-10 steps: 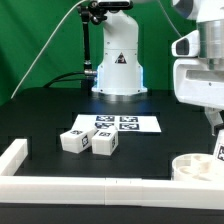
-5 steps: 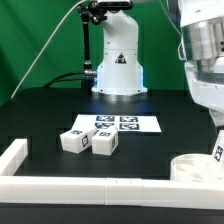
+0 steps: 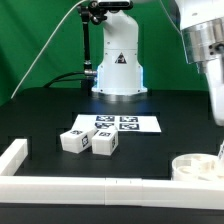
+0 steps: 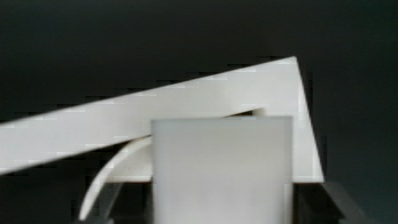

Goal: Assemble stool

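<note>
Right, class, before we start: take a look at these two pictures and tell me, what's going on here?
A Panda arm reaches down at the exterior view's right, just above the round stool seat that lies against the white border rail. The wrist view shows a white block, apparently a stool leg, close up; it is gripped. Two more legs lie side by side in front of the marker board.

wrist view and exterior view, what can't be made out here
- Jaws: closed on the white block in the wrist view, but lost at the exterior view's right edge.
- Seat: far side cut by the exterior view's right edge, front hidden by the rail.
- White block: blurred close-up in the wrist view, which part unclear.
</note>
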`<state>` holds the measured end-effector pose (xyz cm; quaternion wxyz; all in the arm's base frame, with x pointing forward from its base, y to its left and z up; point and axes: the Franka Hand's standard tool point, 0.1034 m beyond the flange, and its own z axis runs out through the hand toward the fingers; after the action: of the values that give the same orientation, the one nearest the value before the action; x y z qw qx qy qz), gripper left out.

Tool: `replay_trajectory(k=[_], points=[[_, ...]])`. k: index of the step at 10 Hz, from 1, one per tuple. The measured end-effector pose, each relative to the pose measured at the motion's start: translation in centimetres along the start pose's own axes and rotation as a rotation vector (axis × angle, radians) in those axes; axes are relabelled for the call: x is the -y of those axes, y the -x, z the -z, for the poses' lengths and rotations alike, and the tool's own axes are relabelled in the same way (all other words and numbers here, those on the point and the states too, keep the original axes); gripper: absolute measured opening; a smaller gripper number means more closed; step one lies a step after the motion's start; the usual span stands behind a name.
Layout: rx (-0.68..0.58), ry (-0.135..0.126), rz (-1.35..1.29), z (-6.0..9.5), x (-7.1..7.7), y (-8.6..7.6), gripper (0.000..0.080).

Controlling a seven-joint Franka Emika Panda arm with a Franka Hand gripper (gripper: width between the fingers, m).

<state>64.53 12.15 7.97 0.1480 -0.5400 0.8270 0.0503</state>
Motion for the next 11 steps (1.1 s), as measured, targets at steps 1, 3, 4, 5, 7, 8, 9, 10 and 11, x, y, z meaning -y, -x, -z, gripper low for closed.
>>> replay_trajectory(k=[1, 3, 4, 5, 7, 8, 9, 10, 11], points=[[0.015, -0.023, -0.130, 0.01, -0.03, -0.16, 0.0340], [0.044, -0.056, -0.283, -0.16, -0.38, 0.22, 0.0340], [0.058, -0.060, -0.315, -0.16, -0.52, 0.43, 0.0340], [0.071, -0.068, -0.344, -0.16, -0.52, 0.47, 0.0340], [0.084, -0.069, -0.386, -0.15, -0.52, 0.45, 0.0340], [0.084, -0.070, -0.368, -0.16, -0.53, 0.44, 0.0340], [0.083, -0.068, -0.356, -0.22, -0.59, 0.43, 0.0340], [0.081, -0.064, -0.343, -0.17, -0.61, 0.44, 0.0541], [0.077, -0.025, -0.268, 0.51, -0.76, 0.42, 0.0615]])
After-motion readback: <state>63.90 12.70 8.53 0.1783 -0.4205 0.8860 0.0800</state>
